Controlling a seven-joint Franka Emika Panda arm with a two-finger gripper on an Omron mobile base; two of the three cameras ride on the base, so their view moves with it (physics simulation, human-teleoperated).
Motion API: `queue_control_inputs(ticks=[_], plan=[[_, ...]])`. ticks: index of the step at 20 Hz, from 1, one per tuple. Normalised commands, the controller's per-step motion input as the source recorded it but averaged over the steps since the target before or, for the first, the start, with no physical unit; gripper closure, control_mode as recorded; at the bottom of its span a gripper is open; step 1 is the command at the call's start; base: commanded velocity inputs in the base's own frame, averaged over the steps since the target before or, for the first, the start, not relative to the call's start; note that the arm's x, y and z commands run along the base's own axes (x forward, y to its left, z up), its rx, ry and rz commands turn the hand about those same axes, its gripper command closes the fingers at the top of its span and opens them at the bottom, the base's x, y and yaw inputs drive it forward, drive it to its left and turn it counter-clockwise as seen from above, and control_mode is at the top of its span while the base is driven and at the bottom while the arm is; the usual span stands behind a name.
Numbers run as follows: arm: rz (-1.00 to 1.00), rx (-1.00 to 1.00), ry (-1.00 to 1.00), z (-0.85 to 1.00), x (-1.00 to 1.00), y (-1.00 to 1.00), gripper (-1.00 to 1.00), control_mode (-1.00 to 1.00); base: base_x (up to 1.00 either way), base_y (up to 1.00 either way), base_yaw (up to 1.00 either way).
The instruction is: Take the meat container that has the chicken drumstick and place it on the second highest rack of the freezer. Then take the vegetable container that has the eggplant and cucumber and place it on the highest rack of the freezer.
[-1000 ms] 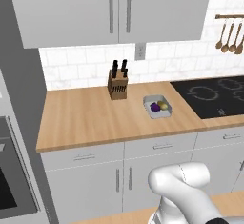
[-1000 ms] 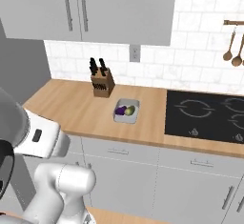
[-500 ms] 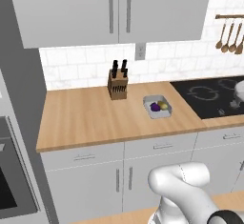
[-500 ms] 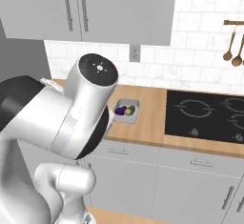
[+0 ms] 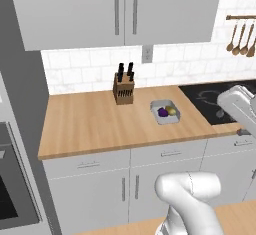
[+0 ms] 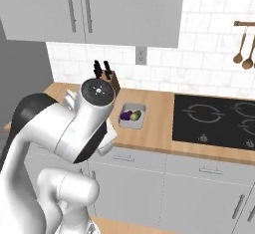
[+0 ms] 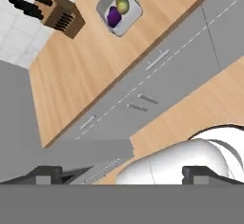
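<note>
A small grey container point(image 5: 165, 112) sits on the wooden counter point(image 5: 95, 124), and it has a purple thing point(image 5: 162, 112) and a yellow-green thing point(image 5: 171, 110) inside, side by side and touching. I cannot tell for sure what food they are. In the left base view the container is a little to the 3 o'clock side of the middle, about midway between the wall and the front edge of the counter. A knife block point(image 5: 123, 89) with black handles stands near it at about 10 o'clock, back by the white tile wall. A black stove top point(image 5: 210, 101) lies flat in the counter at 3 o'clock from the container, and wooden spoons point(image 5: 241, 39) hang on the wall up at 2 o'clock. Grey cupboards point(image 5: 120, 9) hang above, and grey drawers and doors point(image 5: 130, 179) are under the counter. In the right base view the big white arm point(image 6: 74, 128) is in front, and the container point(image 6: 132, 116) peeks out just past it at 3 o'clock. In the hand view the container point(image 7: 119, 9) is far off at 12 o'clock, with the knife block point(image 7: 55, 13) at 9 o'clock from it. The gripper point(image 7: 119, 174) shows two dark fingertips point(image 7: 45, 174) low down, set wide apart, with nothing between them.
</note>
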Motion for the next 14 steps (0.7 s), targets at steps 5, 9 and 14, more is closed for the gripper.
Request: queue_control_inputs(ticks=[5,9,14], plan=[[-0.14,0.37,0.15,-0.07,0.58,-0.30,-1.00,-1.00,0.00,0.00,0.00],[-0.11,0.20,0.17,-0.07,0.75,-0.21,-1.00,-1.00,0.00,0.00,0.00],[-0.17,-0.18,0.19,-0.31,0.78,0.00,-1.00,-1.00,0.00,0.00,0.00]])
